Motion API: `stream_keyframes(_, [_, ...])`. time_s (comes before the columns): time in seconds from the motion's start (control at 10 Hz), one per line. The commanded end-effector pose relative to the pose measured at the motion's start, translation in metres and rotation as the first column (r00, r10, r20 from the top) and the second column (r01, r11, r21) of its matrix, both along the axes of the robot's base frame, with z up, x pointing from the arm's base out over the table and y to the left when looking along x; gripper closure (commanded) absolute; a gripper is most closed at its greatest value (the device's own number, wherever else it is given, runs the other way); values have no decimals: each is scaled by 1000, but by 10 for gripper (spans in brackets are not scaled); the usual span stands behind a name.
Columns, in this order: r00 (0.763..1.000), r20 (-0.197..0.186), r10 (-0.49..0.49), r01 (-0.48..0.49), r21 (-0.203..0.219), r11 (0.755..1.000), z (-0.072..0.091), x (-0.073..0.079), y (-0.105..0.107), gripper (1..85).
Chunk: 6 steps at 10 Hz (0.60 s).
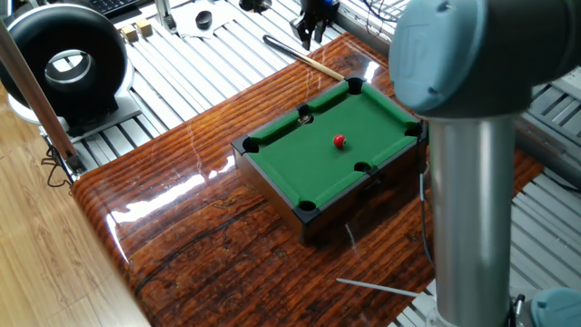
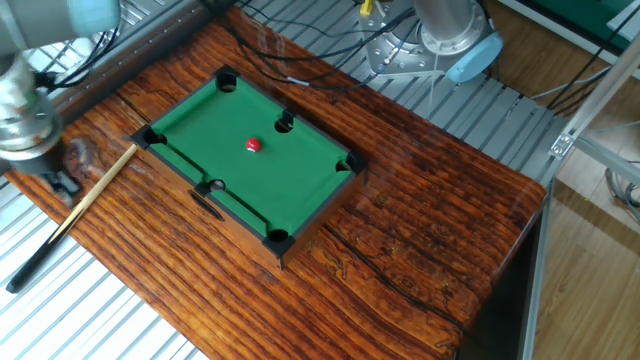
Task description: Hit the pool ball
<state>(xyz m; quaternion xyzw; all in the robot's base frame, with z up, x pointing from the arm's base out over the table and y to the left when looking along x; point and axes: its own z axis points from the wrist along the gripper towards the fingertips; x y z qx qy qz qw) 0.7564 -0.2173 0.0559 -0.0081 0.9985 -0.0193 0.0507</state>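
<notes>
The pool ball, a tiny glossy red sphere, rests near the middle of the green felt of the miniature pool table. It also shows in the other fixed view. A wooden cue stick with a black butt lies flat on the tabletop, its tip near a corner pocket. It also shows in the other fixed view. My gripper hangs just above the cue's butt half, fingers slightly apart and holding nothing. In the other fixed view my gripper is blurred, beside the cue.
The pool table sits on a glossy wooden board. A black ring-shaped device stands at the back left. The arm's grey column fills the right foreground. Cables lie behind the pool table.
</notes>
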Motion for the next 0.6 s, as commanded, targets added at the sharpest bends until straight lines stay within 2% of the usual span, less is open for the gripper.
stream_keyframes(0.0, [999,28,38,-40,75,996,-13,25,-14,403])
stream_keyframes(0.1, [999,29,22,-24,77,997,-15,27,-9,403])
stream_keyframes(0.3, [998,46,33,-37,86,996,-27,43,2,397])
stream_keyframes(0.4, [996,38,76,-79,68,995,-27,42,4,397])
stream_keyframes(0.5, [996,31,87,-89,72,993,-23,39,13,403])
